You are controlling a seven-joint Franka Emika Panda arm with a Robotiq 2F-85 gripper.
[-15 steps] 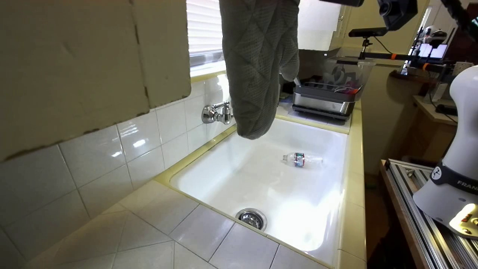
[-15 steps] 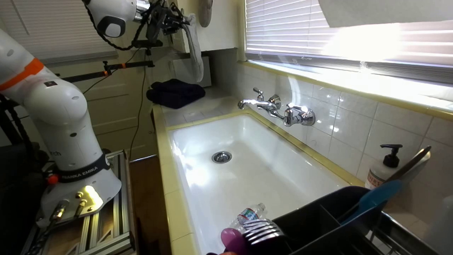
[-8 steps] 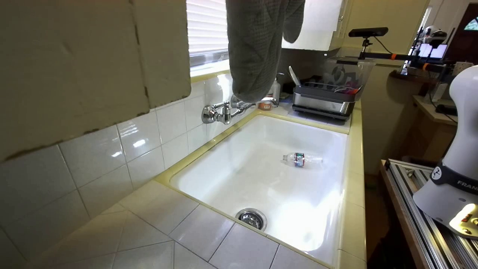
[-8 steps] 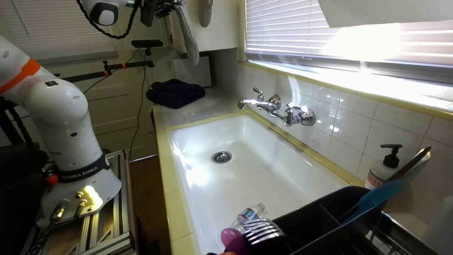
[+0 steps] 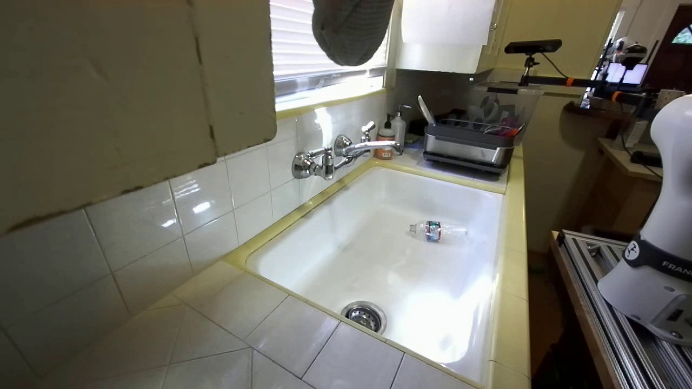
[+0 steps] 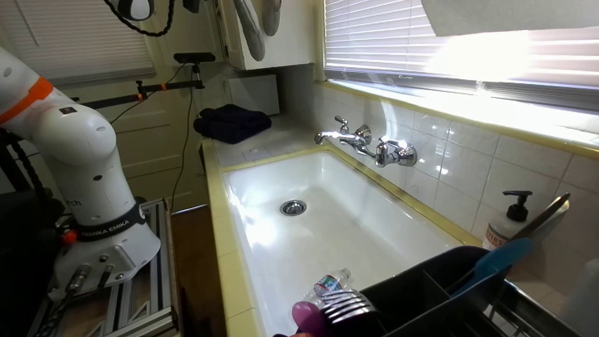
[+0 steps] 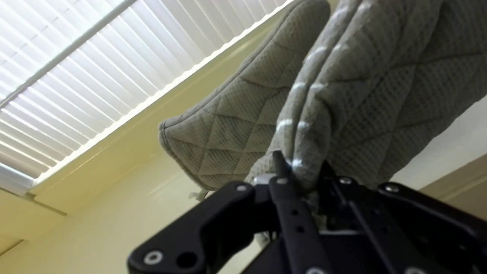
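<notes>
Wrist view: one pincer [image 7: 302,167], clamped on a fold of a quilted grey oven mitt [image 7: 369,95] spreading toward one o'clock, its softness likely letting it bunch into a narrow grip. Second mitt [image 7: 236,129], at ten o'clock, seemingly stored hanging against the cabinet [image 6: 295,44].

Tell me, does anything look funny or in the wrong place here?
Yes! A plastic bottle lies on its side in the sink, not where bottles usually go. Also, the bottom of the cream cabinet has brown marks, as if chipped.
</notes>
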